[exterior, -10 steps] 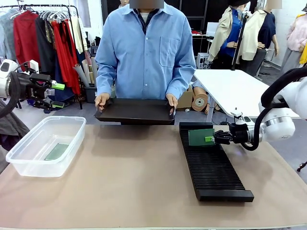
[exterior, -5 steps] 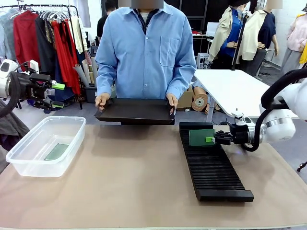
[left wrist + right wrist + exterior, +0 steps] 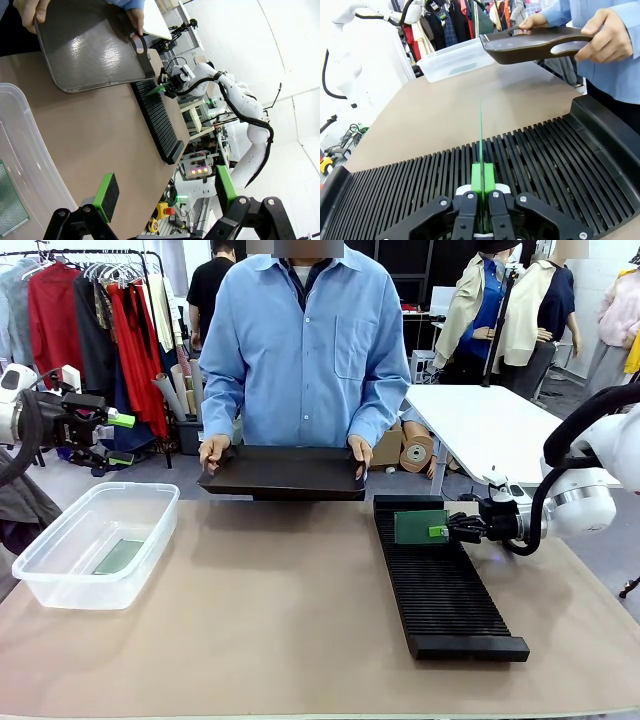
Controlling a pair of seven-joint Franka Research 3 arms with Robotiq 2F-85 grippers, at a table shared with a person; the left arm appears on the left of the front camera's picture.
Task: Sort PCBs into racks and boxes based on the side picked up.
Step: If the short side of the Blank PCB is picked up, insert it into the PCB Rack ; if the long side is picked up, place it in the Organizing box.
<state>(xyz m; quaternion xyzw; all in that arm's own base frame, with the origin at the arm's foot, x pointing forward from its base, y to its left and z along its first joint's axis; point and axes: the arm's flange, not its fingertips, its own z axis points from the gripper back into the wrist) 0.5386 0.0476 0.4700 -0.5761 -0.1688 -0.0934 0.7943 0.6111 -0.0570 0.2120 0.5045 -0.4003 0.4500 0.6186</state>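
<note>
Right fingers [image 3: 437, 531] pinch PCB [image 3: 418, 527] over rack [image 3: 440, 590]; tan table [image 3: 280, 610].

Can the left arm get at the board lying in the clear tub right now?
Probably yes. The left pincer is open, holding nothing, and hangs beside the tub. The tub has no lid, and the board lies flat on its bottom with nothing over it.

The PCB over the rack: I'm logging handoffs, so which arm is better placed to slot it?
Right, probably. The right gripper is shut on the PCB, held on edge above the rack. The left gripper hangs open beyond the box.
</note>
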